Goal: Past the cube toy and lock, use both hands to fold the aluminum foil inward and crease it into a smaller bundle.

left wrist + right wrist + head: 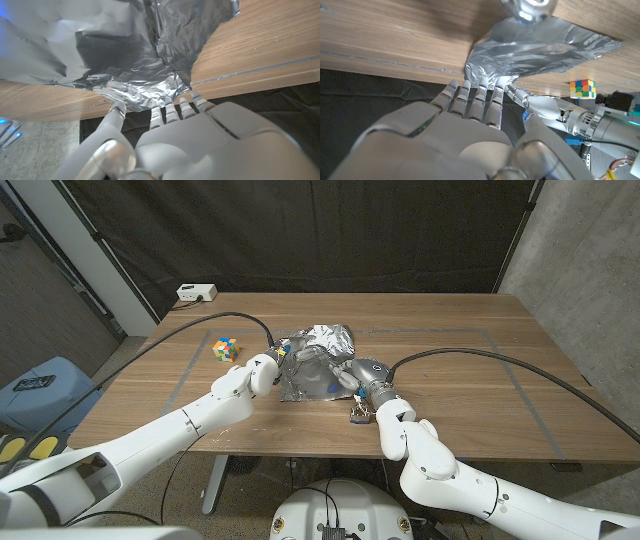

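The crinkled aluminum foil (318,360) lies at the table's middle, its far part raised into a hump. My left hand (262,370) is at the foil's left edge. In the left wrist view its thumb and fingertips (159,113) are spread apart at a crumpled edge of the foil (135,92). My right hand (358,376) is at the foil's right side, fingers (479,97) straight and apart, tips at the edge of the foil (540,50). The cube toy (226,348) (582,89) sits left of the foil. The lock (359,415) lies beside my right wrist.
A white box with a cable (196,293) stands at the table's far left corner. Thin tape lines (520,385) mark a rectangle on the wooden table (480,330). A dark curtain hangs behind the table.
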Robot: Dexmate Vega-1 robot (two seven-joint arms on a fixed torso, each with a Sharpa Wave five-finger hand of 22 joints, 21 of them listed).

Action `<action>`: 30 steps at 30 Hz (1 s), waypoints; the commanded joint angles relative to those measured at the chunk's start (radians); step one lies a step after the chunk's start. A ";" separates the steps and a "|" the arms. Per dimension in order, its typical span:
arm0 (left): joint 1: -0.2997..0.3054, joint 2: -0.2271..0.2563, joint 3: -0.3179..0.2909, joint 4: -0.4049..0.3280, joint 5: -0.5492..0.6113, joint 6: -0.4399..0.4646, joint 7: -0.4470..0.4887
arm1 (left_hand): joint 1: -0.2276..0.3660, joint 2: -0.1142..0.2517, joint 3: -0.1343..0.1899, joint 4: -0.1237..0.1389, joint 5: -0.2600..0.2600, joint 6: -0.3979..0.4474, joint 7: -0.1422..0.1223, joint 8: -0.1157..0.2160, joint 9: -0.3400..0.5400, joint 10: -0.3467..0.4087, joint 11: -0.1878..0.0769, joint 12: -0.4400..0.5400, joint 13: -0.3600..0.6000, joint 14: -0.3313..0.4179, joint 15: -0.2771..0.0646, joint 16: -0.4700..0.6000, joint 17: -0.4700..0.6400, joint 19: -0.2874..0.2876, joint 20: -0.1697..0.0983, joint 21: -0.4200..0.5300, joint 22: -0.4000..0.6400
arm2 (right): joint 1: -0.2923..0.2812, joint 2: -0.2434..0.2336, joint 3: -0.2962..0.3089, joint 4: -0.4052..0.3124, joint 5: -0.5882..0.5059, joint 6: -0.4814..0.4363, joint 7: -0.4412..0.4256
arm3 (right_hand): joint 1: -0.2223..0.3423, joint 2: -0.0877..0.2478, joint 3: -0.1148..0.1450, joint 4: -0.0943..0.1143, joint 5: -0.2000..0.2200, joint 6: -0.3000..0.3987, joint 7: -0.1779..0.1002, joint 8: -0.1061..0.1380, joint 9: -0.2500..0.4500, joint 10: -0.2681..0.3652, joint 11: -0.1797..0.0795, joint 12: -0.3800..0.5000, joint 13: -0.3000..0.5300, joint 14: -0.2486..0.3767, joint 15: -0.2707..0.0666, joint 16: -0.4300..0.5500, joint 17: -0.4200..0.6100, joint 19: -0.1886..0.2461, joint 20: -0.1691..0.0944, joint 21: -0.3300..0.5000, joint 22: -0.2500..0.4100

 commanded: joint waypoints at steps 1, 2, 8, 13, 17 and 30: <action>0.029 0.027 -0.024 -0.047 0.000 0.022 0.014 | 0.006 -0.002 0.006 -0.003 0.002 0.003 0.001 -0.001 0.001 0.001 0.001 -0.001 0.002 0.005 0.001 0.002 0.003 0.008 0.002 0.005 0.000 | -0.007 0.018 0.022 -0.021 -0.043 0.040 0.013 | 0.008 0.000 0.004 -0.003 -0.004 0.007 0.003 -0.004 0.002 0.004 0.001 -0.003 0.004 0.008 -0.001 -0.004 0.004 0.002 -0.001 0.003 -0.001; 0.032 0.029 -0.027 -0.051 -0.001 0.024 0.016 | 0.006 -0.002 0.006 -0.003 0.002 0.003 0.000 -0.001 0.001 0.001 0.001 -0.001 0.002 0.005 0.002 0.002 0.003 0.008 0.001 0.005 0.000 | -0.007 0.020 0.025 -0.020 -0.045 0.046 0.013 | 0.008 -0.001 0.004 -0.003 -0.004 0.007 0.002 -0.004 0.002 0.003 0.001 -0.004 0.004 0.009 -0.001 -0.004 0.003 0.002 -0.001 0.003 -0.001; 0.045 0.036 -0.039 -0.067 -0.008 0.030 0.021 | 0.006 -0.002 0.007 -0.004 0.002 0.003 0.001 -0.001 0.001 0.001 -0.001 -0.001 0.002 0.005 0.002 0.002 0.002 0.008 0.001 0.006 0.000 | -0.002 0.032 0.039 -0.022 -0.073 0.059 0.027 | 0.011 -0.003 0.006 -0.007 -0.005 0.003 0.002 -0.006 0.002 -0.002 0.004 -0.007 0.004 0.011 0.000 -0.004 0.003 0.004 0.020 0.004 -0.001; 0.054 0.038 -0.052 -0.078 -0.019 0.030 0.031 | 0.006 -0.002 0.007 -0.004 0.002 0.004 0.001 -0.001 0.001 0.002 0.000 -0.001 0.002 0.005 0.002 0.002 0.002 0.009 0.002 0.006 0.000 | -0.007 0.041 0.068 -0.022 -0.076 0.077 0.022 | 0.011 -0.002 0.009 -0.009 -0.006 0.001 0.001 -0.008 0.003 -0.005 0.008 -0.008 0.004 0.019 -0.003 -0.002 0.003 0.027 0.047 0.012 -0.001; 0.061 0.040 -0.061 -0.086 -0.027 0.030 0.039 | 0.006 -0.002 0.007 -0.004 0.002 0.006 0.001 0.000 0.001 0.001 0.000 -0.001 0.002 0.005 0.002 0.002 0.002 0.009 0.002 0.006 0.000 | -0.018 0.052 0.118 -0.024 -0.029 0.102 0.010 | 0.012 -0.002 0.012 -0.012 -0.007 0.000 0.002 -0.009 0.003 -0.006 0.011 -0.008 0.004 0.027 -0.007 -0.001 0.003 0.047 0.024 0.017 -0.001; 0.069 0.044 -0.070 -0.111 -0.037 0.027 0.050 | 0.007 -0.001 0.009 -0.005 0.002 0.009 0.002 0.001 0.001 0.003 0.001 -0.001 0.002 0.005 0.003 0.002 0.002 0.008 0.003 0.006 0.000 | -0.008 0.058 0.166 -0.012 -0.012 0.094 -0.016 | 0.012 -0.002 0.015 -0.014 -0.008 -0.002 0.001 -0.010 0.003 -0.011 0.014 -0.010 0.005 0.031 -0.010 -0.001 0.004 0.062 0.001 0.019 -0.002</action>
